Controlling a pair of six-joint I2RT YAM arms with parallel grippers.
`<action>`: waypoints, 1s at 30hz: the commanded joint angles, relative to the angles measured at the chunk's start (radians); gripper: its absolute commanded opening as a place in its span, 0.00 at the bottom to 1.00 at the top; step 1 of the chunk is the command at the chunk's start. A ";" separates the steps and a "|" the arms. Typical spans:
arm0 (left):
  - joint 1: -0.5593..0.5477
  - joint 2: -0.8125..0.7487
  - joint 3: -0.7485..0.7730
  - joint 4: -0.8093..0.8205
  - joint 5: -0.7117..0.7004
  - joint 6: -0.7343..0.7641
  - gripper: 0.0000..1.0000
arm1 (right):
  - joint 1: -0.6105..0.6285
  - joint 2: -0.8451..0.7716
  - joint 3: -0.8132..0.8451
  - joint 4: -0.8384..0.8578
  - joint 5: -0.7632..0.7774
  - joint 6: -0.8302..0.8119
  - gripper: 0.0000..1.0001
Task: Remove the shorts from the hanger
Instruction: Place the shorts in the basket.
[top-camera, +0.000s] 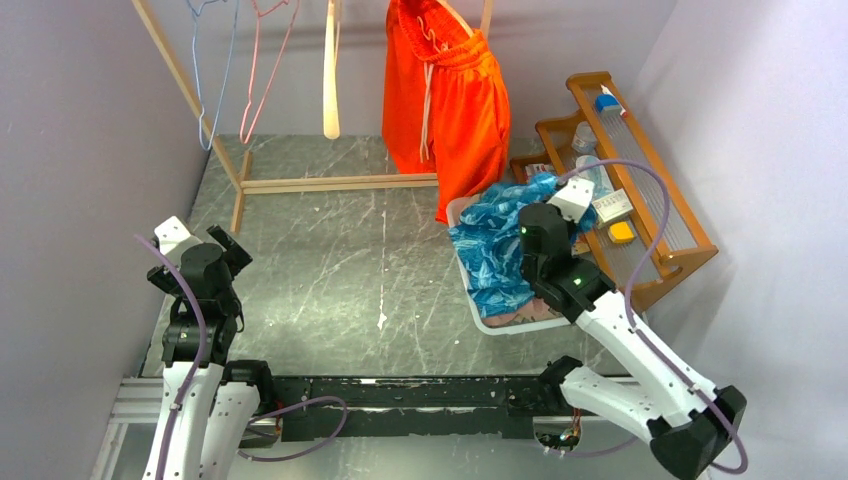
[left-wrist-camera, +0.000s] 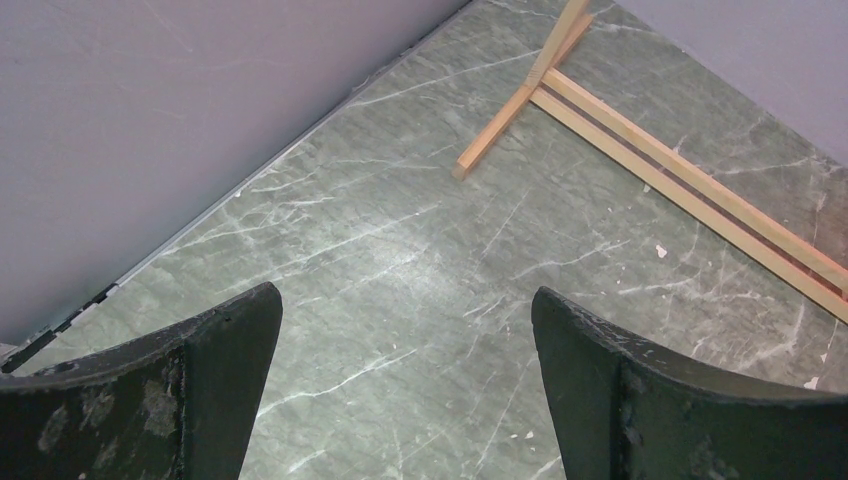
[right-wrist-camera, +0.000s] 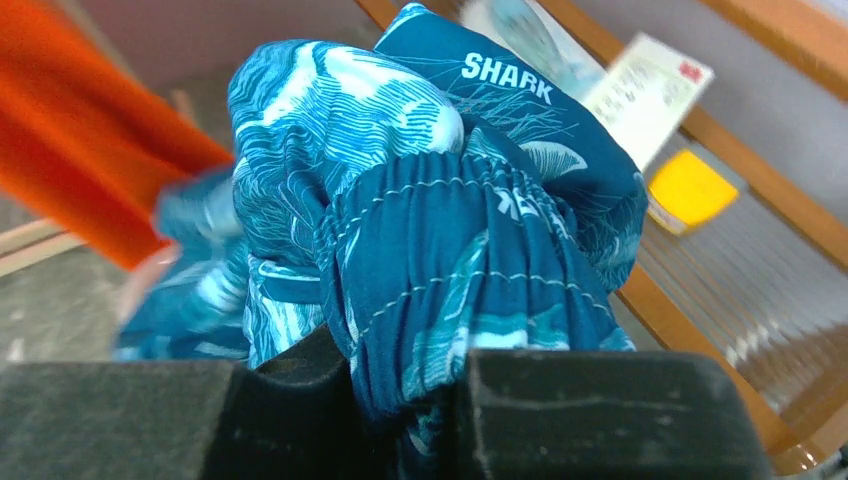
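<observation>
Right pincer clamped narrow on blue shorts at waistband, bunch held over white tray (likely drop spot). Orange shorts hang on wooden rack, not yet removed. Left pincer wide, empty, parked clear above tabletop.

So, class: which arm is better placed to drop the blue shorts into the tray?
Right: the right hand is shut on the blue shorts over the tray; the left hand is open, empty and far across the table.
</observation>
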 joint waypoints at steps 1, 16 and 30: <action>0.011 -0.004 -0.006 0.038 0.007 0.013 0.99 | -0.167 -0.001 -0.059 -0.071 -0.169 0.186 0.00; 0.010 -0.006 -0.006 0.035 0.002 0.009 0.99 | -0.262 0.231 -0.305 -0.049 -0.552 0.470 0.00; 0.011 -0.014 -0.009 0.039 0.002 0.013 0.99 | -0.262 -0.016 -0.176 -0.092 -0.437 0.365 0.95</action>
